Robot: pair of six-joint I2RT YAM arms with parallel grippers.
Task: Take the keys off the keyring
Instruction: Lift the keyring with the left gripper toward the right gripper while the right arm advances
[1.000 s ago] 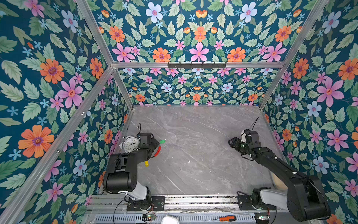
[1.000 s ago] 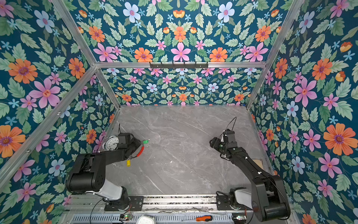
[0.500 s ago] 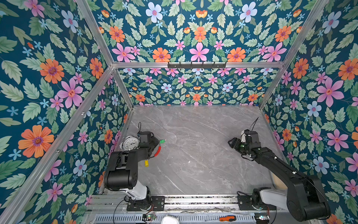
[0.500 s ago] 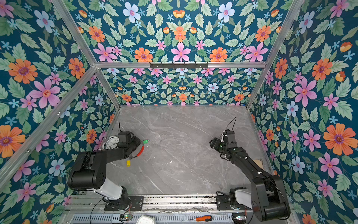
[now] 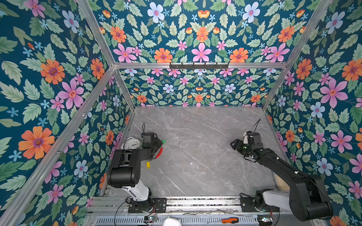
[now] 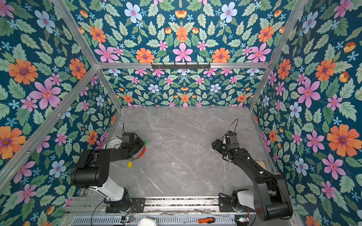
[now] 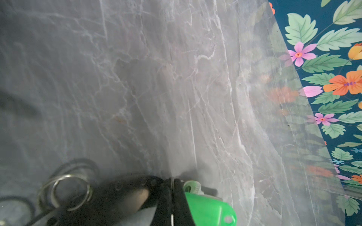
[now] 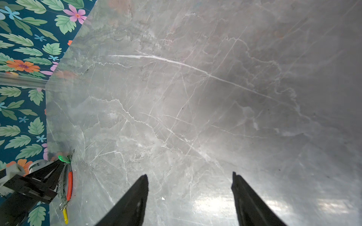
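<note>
My left gripper [image 5: 161, 143] [image 6: 143, 143] [image 7: 172, 182] is shut at the left side of the table, its fingers pinched on a thin silver wire of the keyring. The green-headed key [image 5: 163, 140] [image 6: 146, 141] [image 7: 207, 209] sits right beside the fingertips. The keyring's red section [image 5: 160, 152] [image 6: 142, 153] [image 8: 69, 185] trails toward the front from the gripper. The yellow-headed key [image 5: 148, 165] [image 6: 129, 165] [image 8: 65, 215] lies at its end. A silver split ring [image 7: 64, 192] shows blurred beside the fingers. My right gripper [image 5: 233, 144] [image 6: 214, 144] [image 8: 189, 178] stands open over bare table at the right, holding nothing.
A white round alarm clock [image 5: 133, 143] [image 6: 115, 143] stands against the left wall, just behind my left wrist. An orange-handled screwdriver [image 5: 230, 220] [image 6: 205, 220] lies on the front rail outside the table. Floral walls close in three sides.
My left gripper's jaws have closed next to the green key. My left arm has shifted slightly; my right arm and the keyring stay where they were.
</note>
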